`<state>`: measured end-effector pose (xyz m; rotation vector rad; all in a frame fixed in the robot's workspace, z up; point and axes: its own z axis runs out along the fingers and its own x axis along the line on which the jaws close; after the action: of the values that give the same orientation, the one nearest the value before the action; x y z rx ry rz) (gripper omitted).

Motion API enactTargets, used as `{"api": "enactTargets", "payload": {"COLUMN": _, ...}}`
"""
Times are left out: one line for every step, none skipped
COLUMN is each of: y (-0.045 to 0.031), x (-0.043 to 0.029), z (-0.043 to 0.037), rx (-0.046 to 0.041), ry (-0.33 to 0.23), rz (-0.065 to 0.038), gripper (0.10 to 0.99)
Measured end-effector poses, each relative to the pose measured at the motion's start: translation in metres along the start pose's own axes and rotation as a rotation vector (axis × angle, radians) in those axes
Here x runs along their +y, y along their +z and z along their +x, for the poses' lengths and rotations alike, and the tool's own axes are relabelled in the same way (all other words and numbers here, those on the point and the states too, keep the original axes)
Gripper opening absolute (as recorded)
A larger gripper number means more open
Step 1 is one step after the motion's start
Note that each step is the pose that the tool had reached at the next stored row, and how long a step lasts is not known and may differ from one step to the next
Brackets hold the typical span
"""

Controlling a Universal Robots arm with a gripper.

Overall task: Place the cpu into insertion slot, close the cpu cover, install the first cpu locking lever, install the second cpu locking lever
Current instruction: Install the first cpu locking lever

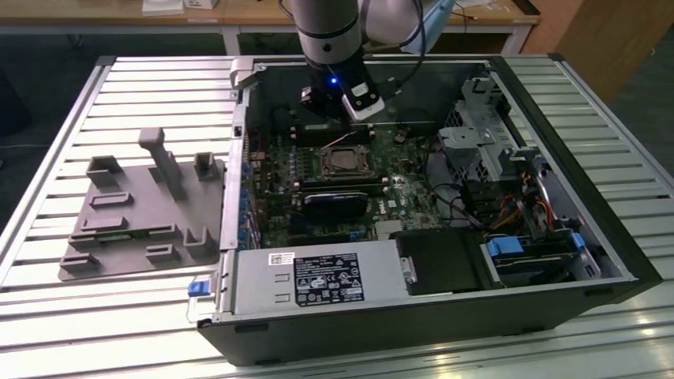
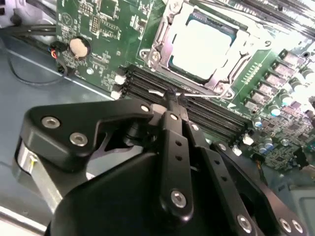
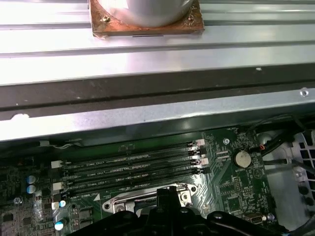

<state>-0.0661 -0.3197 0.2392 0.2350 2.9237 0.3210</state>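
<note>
The cpu (image 2: 204,42) lay seated in the insertion slot (image 3: 129,197) on the green motherboard (image 2: 106,27), its pale metal top showing through the cut-out of the cpu cover (image 2: 165,34), which lay flat over the chip's edges. In the exterior view the open computer case (image 1: 589,237) rested on a slatted metal tabletop (image 1: 63,316). From the socket, a black card (image 1: 337,205) sat at six o'clock, with the power supply (image 1: 316,280) further out the same way. A drive cage (image 1: 474,142) with loose cables stood at three o'clock. A grey fixture tray (image 1: 126,213) sat outside the case at nine o'clock. Four long black memory slots (image 2: 206,110) ran just beside the socket at its twelve o'clock side, and a coin battery (image 2: 78,46) sat apart from them on the board. The gripper (image 2: 172,98) hung at twelve o'clock from the socket, its fingers drawn together with nothing visible between them. Its tip was low over the memory slots, right at the socket's edge; whether it touched anything there could not be told.
</note>
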Motion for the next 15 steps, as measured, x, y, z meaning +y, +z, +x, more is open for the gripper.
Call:
{"api": "enactTargets", "payload": {"y": 0.0000, "x": 0.0000, "z": 0.0000, "rx": -0.0001, "ry": 0.000, "rz": 0.000, "gripper": 0.102}}
{"api": "enactTargets", "payload": {"y": 0.0000, "x": 0.0000, "z": 0.0000, "rx": -0.0001, "ry": 0.000, "rz": 0.000, "gripper": 0.102}}
{"api": "enactTargets", "payload": {"y": 0.0001, "x": 0.0000, "z": 0.0000, "rx": 0.0001, "ry": 0.000, "rz": 0.000, "gripper": 0.102}}
{"api": "enactTargets", "payload": {"y": 0.0007, "x": -0.0002, "z": 0.0002, "rx": 0.0001, "ry": 0.000, "rz": 0.000, "gripper": 0.102}}
{"api": "enactTargets", "payload": {"y": 0.0014, "x": -0.0004, "z": 0.0003, "rx": 0.0001, "ry": 0.000, "rz": 0.000, "gripper": 0.102}}
{"api": "enactTargets", "payload": {"y": 0.0022, "x": -0.0005, "z": 0.0004, "rx": 0.0001, "ry": 0.000, "rz": 0.000, "gripper": 0.102}}
{"api": "enactTargets", "payload": {"y": 0.0029, "x": -0.0006, "z": 0.0005, "rx": 0.0001, "ry": 0.000, "rz": 0.000, "gripper": 0.102}}
{"api": "enactTargets", "payload": {"y": 0.0033, "x": -0.0005, "z": 0.0006, "rx": 0.0001, "ry": 0.000, "rz": 0.000, "gripper": 0.102}}
{"api": "enactTargets", "payload": {"y": 0.0035, "x": -0.0004, "z": 0.0007, "rx": 0.0001, "ry": 0.000, "rz": 0.000, "gripper": 0.102}}
{"api": "enactTargets", "payload": {"y": 0.0035, "x": -0.0004, "z": 0.0007, "rx": 0.0002, "ry": 0.000, "rz": 0.000, "gripper": 0.102}}
{"api": "enactTargets", "payload": {"y": 0.0035, "x": -0.0004, "z": 0.0007, "rx": 0.0002, "ry": 0.000, "rz": 0.000, "gripper": 0.102}}
{"api": "enactTargets", "payload": {"y": 0.0036, "x": -0.0004, "z": 0.0007, "rx": 0.0001, "ry": 0.000, "rz": 0.000, "gripper": 0.102}}
{"api": "enactTargets", "payload": {"y": 0.0038, "x": -0.0004, "z": 0.0007, "rx": 0.0001, "ry": 0.000, "rz": 0.000, "gripper": 0.102}}
{"api": "enactTargets", "payload": {"y": 0.0042, "x": -0.0004, "z": 0.0007, "rx": 0.0000, "ry": 0.000, "rz": 0.000, "gripper": 0.102}}
{"api": "enactTargets", "payload": {"y": 0.0046, "x": -0.0005, "z": 0.0005, "rx": 0.0000, "ry": 0.000, "rz": 0.000, "gripper": 0.102}}
